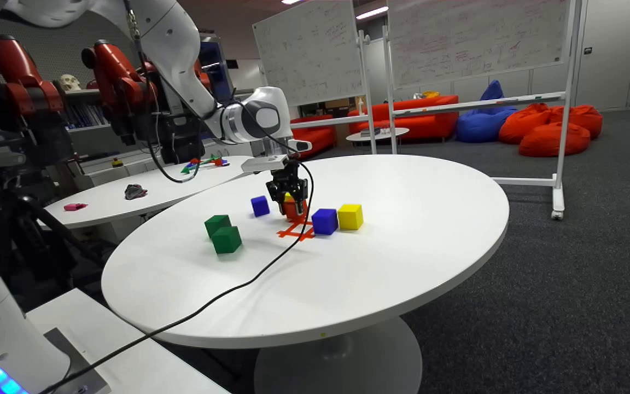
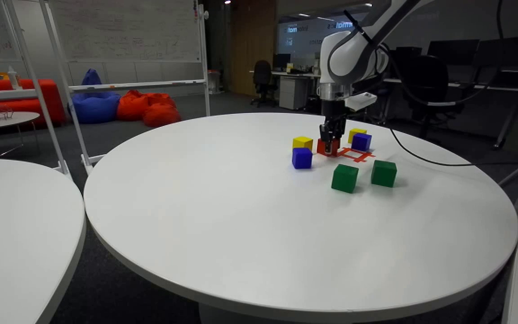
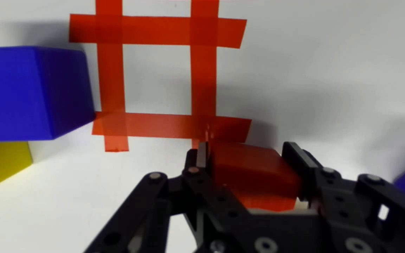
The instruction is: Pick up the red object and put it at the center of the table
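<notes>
Black gripper (image 3: 247,153) pinching a red block (image 3: 251,168) from two sides, low at the round white table (image 1: 375,273), just beside crossed red tape (image 3: 203,77), blue blocks (image 1: 325,221), yellow blocks (image 1: 350,217) and green blocks (image 1: 226,239) nearby

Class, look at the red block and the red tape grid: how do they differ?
The red block is one chunky piece; the red tape grid is crossing strips. The jaws hold the block; the grid lies flat on the table. Both are red.

The gripped red block (image 3: 255,170) sits on the round white table (image 2: 218,216).
</notes>
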Robot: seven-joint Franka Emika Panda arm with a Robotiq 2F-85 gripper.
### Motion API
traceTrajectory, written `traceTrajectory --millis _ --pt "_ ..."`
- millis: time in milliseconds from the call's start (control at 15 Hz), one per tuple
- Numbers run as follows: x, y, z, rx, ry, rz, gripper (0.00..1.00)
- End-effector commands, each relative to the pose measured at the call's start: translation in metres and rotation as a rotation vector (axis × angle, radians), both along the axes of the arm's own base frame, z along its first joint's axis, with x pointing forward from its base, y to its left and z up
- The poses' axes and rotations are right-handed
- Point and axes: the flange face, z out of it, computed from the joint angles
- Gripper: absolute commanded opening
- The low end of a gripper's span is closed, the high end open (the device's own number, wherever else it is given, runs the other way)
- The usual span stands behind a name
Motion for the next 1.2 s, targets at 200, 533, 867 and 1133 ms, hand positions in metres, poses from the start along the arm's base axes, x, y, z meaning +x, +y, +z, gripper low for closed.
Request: traceTrajectory --millis 200,533,867,1133 --pt "-0.028 -0.061 -0.01 0.025 -0.008 -0.084 0.32" --pt "-0.04 -0.084 -0.017 0.048 -0.012 -0.134 0.32" --pt "-0.052 -0.094 -0.024 0.06 -0.016 -0.157 0.32" --pt "-0.062 -0.104 -0.031 0.071 -0.028 -0.177 0.32"
